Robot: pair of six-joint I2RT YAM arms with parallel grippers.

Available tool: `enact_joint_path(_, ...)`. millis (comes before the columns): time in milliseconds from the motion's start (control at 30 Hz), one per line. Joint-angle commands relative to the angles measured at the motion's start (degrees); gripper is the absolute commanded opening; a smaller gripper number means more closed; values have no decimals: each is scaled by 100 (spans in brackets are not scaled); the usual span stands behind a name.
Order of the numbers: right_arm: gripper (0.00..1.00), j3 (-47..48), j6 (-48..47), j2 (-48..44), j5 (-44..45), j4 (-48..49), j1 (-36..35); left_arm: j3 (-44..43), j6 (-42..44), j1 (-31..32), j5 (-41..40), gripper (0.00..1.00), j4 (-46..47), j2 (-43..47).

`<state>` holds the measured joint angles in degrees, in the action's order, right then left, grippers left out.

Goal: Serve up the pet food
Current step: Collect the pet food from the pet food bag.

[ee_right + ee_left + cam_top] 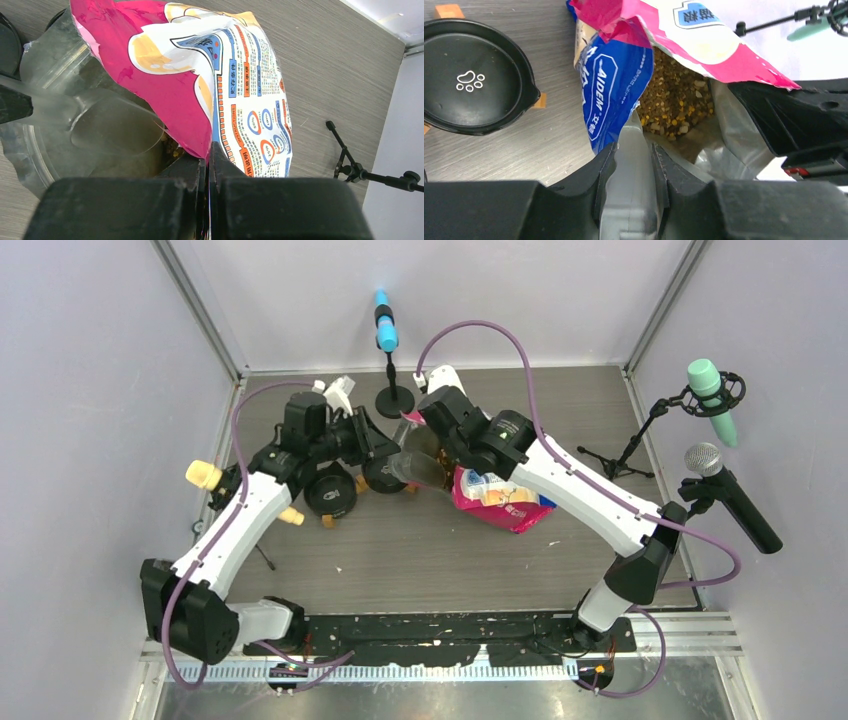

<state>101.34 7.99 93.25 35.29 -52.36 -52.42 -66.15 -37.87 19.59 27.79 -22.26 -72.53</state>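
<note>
The pink, white and blue bag (616, 85) lies open on the table with the pet food (676, 100), small brown and tan kibble, showing inside its mouth. My left gripper (634, 150) is shut on the handle of a clear plastic scoop (634, 175) that points into the bag. In the right wrist view the scoop (110, 125) sits inside the opening, close to a little kibble (172, 150). My right gripper (209, 160) is shut on the edge of the bag (220, 65), holding its mouth up. From above, both grippers meet at the bag (500, 500).
A black bowl with a paw print (471, 82) stands left of the bag; two black bowls (332, 495) (383, 475) show from above. A microphone stand (393, 400) is behind them. Two more microphones (712, 400) (730, 495) stand at the right.
</note>
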Motion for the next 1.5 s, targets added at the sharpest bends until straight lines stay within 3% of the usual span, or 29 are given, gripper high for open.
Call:
enact_joint_path(0, 5, -8, 200, -113, -132, 508, -84, 590, -786, 100, -888, 0, 1221, 365)
enact_joint_path(300, 5, -1146, 86, -386, -564, 1186, -128, 1186, -1218, 592, -1946, 0, 1868, 639)
enact_joint_path(667, 5, -1377, -76, -511, -627, 1314, -128, 1271, -1285, 957, -2497, 0, 1912, 812)
enact_joint_path(867, 5, -1317, -149, -500, -589, 1300, -128, 1349, -1050, 1146, -2645, 0, 2883, 360)
enact_joint_path(1133, 5, -1289, -127, -448, -367, 1201, -116, 1309, -833, 1524, -3277, 0, 2825, -56)
enact_joint_path(1467, 5, -1593, 229, -604, -645, 1159, 243, 1266, -1310, 1836, -3176, 0, 2938, -620)
